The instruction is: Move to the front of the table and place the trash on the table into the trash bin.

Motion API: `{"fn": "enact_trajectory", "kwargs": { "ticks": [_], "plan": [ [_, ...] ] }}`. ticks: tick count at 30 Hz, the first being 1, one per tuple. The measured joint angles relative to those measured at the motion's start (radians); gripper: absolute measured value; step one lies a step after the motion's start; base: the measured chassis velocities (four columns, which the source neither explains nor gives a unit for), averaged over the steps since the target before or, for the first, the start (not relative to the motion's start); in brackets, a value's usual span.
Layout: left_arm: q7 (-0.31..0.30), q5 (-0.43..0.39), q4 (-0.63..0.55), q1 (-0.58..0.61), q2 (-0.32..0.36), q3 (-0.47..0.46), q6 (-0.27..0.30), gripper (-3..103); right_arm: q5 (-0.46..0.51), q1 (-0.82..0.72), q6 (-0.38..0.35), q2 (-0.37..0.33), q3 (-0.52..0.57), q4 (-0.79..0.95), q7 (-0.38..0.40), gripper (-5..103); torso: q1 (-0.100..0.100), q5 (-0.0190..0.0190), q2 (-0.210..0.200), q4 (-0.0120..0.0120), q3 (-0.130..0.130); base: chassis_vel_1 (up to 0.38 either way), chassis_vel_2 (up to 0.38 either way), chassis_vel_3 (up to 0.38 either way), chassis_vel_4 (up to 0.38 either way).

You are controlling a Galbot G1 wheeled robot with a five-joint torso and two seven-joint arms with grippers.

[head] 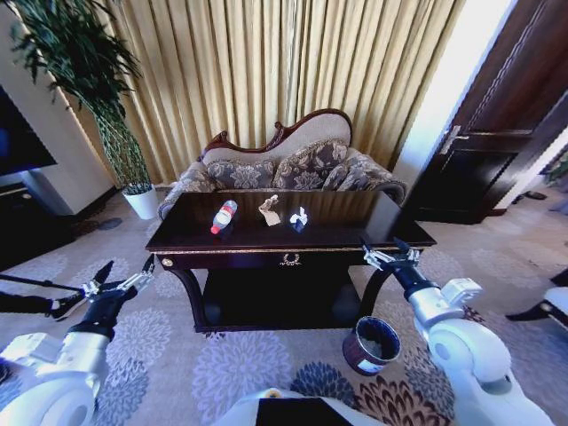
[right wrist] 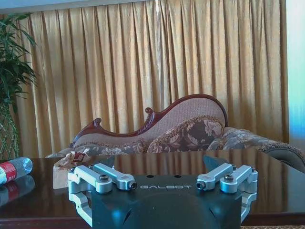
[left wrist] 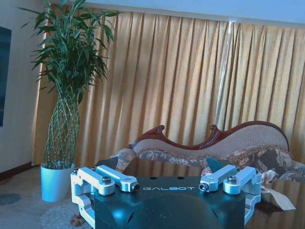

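The dark glossy table [head: 355, 232] stands straight ahead in the head view. On its top lie the trash items: a clear bottle [head: 224, 216] with a red label on its side, crumpled beige paper [head: 270, 210] and a small white wrapper [head: 298, 218]. The dark trash bin [head: 373, 344] sits on the carpet by the table's front right leg. My left gripper [head: 129, 266] hangs open off the table's front left corner. My right gripper [head: 383, 248] is open near the front right corner, above the bin. The right wrist view looks past the open gripper [right wrist: 167, 183] at the bottle [right wrist: 12, 169] and paper [right wrist: 66, 162].
A patterned sofa [head: 284, 164] stands close behind the table, in front of gold curtains. A tall plant in a white pot [head: 142, 202] is at the back left, a dark door [head: 497, 133] at the right. Patterned carpet surrounds the table.
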Motion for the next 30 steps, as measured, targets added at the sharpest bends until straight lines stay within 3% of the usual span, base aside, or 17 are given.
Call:
{"fn": "enact_trajectory", "kwargs": {
  "ticks": [30],
  "plan": [
    [0.017,-0.003,0.0,0.013,-0.018,-0.003,-0.024,100,-0.017,-0.006,-0.005,0.003,-0.011,-0.005,-0.029,100,0.0,0.0,0.0,0.0001,0.0,-0.05,0.052,0.05,-0.05]
  ]
}}
